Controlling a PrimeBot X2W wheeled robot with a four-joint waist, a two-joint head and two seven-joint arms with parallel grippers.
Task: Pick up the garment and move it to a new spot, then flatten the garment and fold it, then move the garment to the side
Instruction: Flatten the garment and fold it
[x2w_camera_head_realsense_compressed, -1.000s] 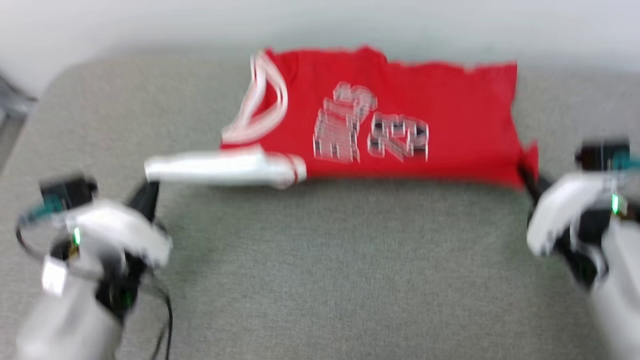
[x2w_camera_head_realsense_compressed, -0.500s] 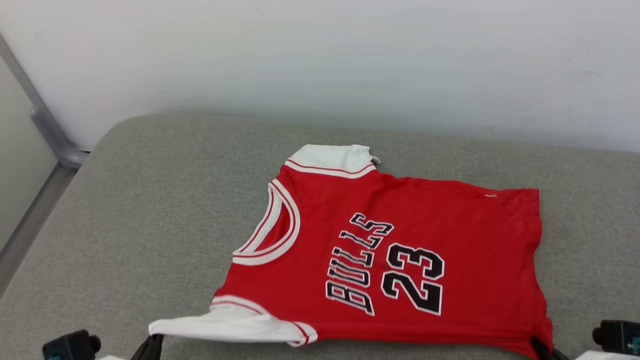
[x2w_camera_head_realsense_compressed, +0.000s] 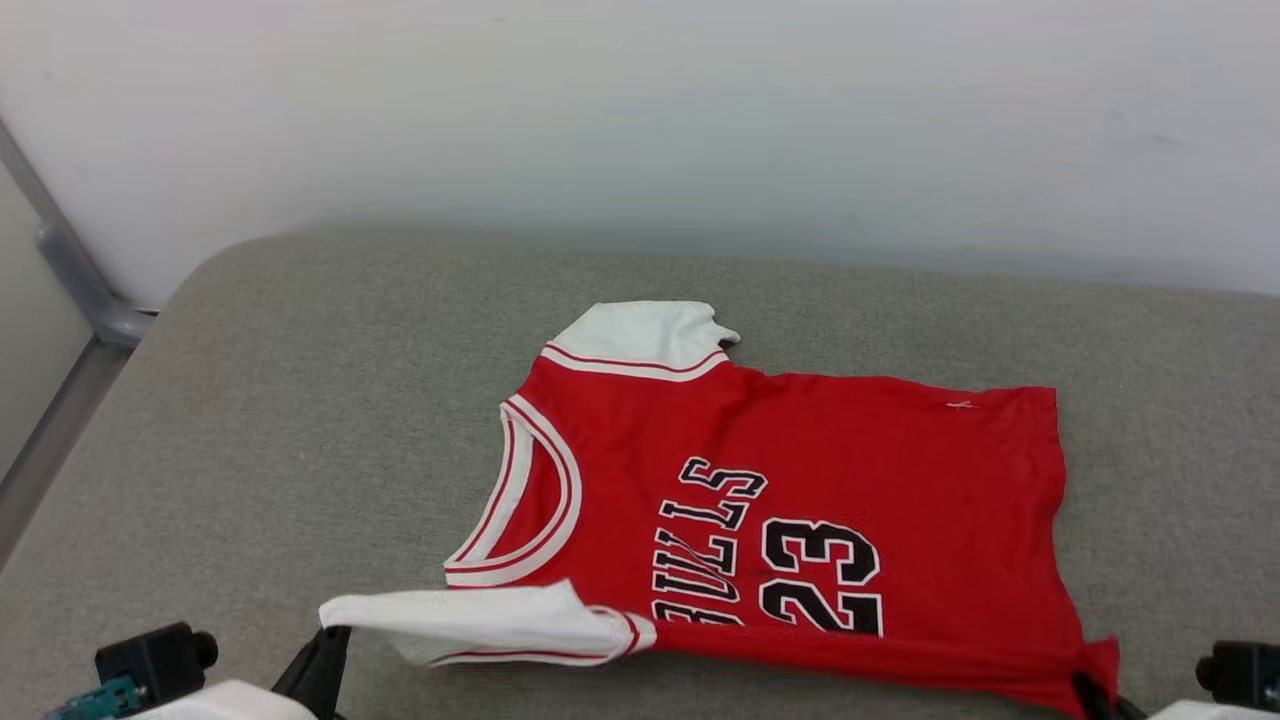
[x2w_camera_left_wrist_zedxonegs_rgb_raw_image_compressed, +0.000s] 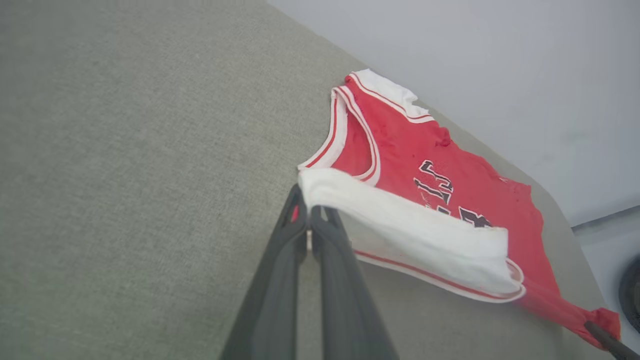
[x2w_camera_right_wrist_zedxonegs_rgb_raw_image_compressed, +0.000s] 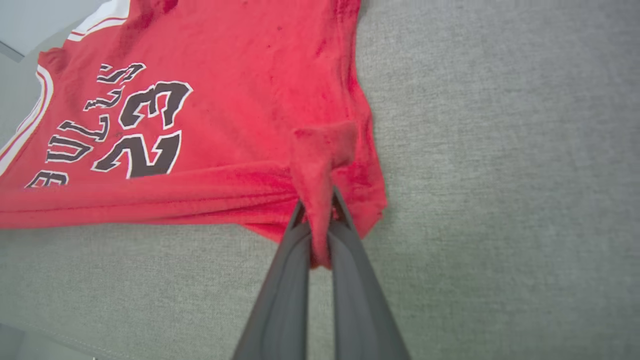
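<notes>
Head camera looking forward and down from well above at the grey cushion (x2w_camera_head_realsense_compressed: 250, 420), wall (x2w_camera_head_realsense_compressed: 640, 120) behind. Left wrist camera sighting low along the left gripper (x2w_camera_left_wrist_zedxonegs_rgb_raw_image_compressed: 308, 215) across the garment (x2w_camera_left_wrist_zedxonegs_rgb_raw_image_compressed: 395, 145). Right wrist camera hanging close over the right gripper (x2w_camera_right_wrist_zedxonegs_rgb_raw_image_compressed: 318, 212) at the hem. All sharing garment and cushion.

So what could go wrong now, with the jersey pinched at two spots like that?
The left jaws pinch only the edge of the white sleeve, so it may slip free. The right jaws hold a small bunched hem corner; tugging could crease the Bulls jersey rather than flatten it. The far sleeve curls at its tip and may fold under.
</notes>
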